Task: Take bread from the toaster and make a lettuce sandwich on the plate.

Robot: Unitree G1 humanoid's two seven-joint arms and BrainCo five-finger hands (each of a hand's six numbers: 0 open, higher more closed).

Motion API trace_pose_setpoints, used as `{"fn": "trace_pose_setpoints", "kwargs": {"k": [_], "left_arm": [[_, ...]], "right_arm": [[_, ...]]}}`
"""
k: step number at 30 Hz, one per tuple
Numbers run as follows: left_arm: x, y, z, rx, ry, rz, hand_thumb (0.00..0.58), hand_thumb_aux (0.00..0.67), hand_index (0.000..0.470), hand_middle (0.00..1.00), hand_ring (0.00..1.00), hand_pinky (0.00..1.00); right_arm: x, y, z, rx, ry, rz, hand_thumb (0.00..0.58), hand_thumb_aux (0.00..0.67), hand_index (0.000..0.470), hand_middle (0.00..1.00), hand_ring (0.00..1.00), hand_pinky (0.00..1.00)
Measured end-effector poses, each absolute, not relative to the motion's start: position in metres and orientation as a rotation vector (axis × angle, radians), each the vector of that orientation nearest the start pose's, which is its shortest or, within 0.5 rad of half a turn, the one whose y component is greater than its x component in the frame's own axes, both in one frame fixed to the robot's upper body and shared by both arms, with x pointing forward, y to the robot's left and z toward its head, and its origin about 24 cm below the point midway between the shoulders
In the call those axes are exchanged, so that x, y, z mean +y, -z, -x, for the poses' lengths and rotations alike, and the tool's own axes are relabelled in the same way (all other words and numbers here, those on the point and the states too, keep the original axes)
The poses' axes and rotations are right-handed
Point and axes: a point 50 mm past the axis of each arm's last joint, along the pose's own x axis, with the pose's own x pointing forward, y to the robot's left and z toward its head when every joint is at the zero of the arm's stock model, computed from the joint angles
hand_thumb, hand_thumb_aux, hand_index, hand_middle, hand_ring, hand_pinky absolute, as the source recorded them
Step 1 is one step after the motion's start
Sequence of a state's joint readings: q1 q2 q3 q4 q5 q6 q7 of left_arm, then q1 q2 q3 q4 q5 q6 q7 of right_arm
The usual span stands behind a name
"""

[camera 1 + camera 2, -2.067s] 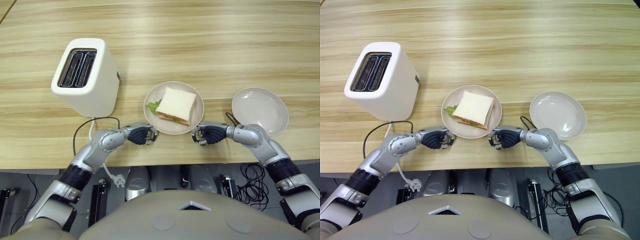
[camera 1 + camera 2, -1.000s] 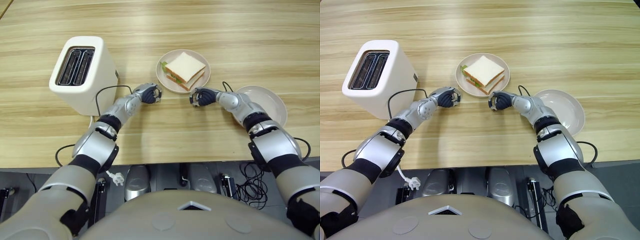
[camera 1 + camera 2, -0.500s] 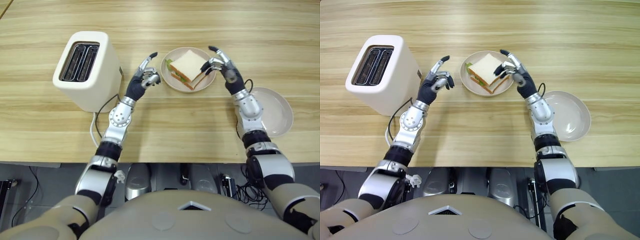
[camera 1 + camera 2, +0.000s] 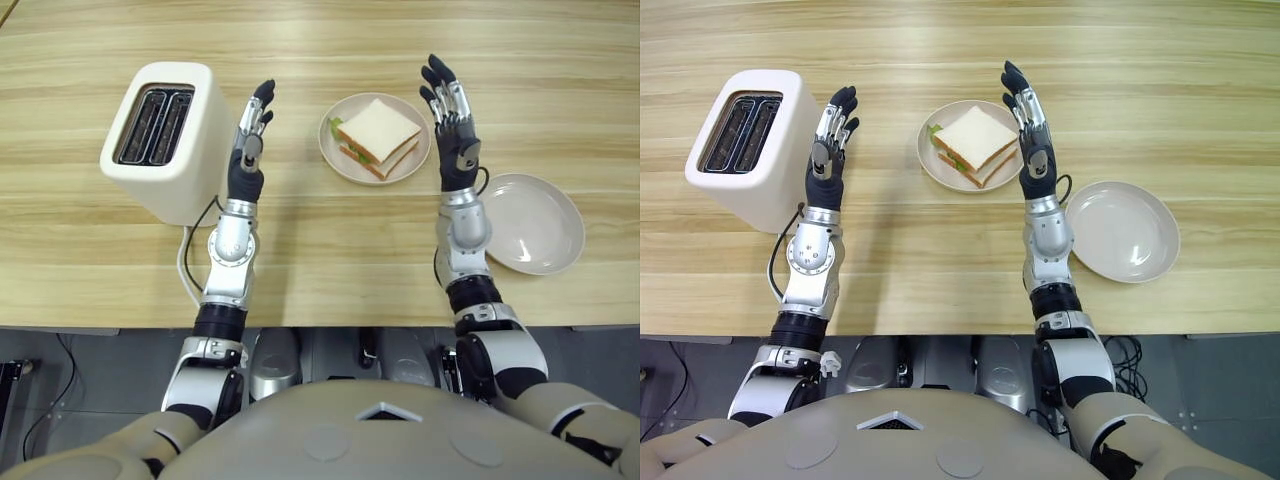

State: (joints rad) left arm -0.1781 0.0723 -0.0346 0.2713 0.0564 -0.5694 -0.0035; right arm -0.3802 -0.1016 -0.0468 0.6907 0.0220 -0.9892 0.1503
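A finished sandwich (image 4: pixel 378 135) of white bread with green lettuce poking out at its left edge lies on a round beige plate (image 4: pixel 342 158) in the middle of the wooden table. The white toaster (image 4: pixel 170 140) stands at the left with both slots dark. My left hand (image 4: pixel 249 148) is raised between toaster and plate, fingers straight and spread, holding nothing. My right hand (image 4: pixel 451 124) is raised just right of the plate, fingers likewise stretched out and holding nothing.
A second beige plate (image 4: pixel 532 223) with nothing on it lies at the right, beside my right forearm. The toaster's cable (image 4: pixel 188 268) loops over the table's front edge at the left. Bare wood stretches across the far side of the table.
Both hands went from curled beside the plate to raised with fingers stretched open. Earlier the plate with the sandwich slid from near the table's front edge to farther back.
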Motion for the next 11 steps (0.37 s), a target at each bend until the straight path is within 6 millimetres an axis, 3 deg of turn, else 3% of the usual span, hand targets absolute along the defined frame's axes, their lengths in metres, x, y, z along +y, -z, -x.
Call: {"fn": "trace_pose_setpoints", "kwargs": {"k": [6, 11], "left_arm": [[0.139, -0.078, -0.271, -0.487, 0.084, -0.152, 0.000, 0.000, 0.000, 0.00, 0.00, 0.00], [0.139, -0.079, -0.267, -0.497, 0.065, -0.172, 0.000, 0.000, 0.000, 0.00, 0.00, 0.00]], "right_arm": [[-0.170, -0.082, -0.296, -0.654, -0.055, 0.098, 0.000, 0.000, 0.000, 0.00, 0.00, 0.00], [-0.167, -0.086, -0.296, -0.662, -0.036, 0.082, 0.000, 0.000, 0.000, 0.00, 0.00, 0.00]]}}
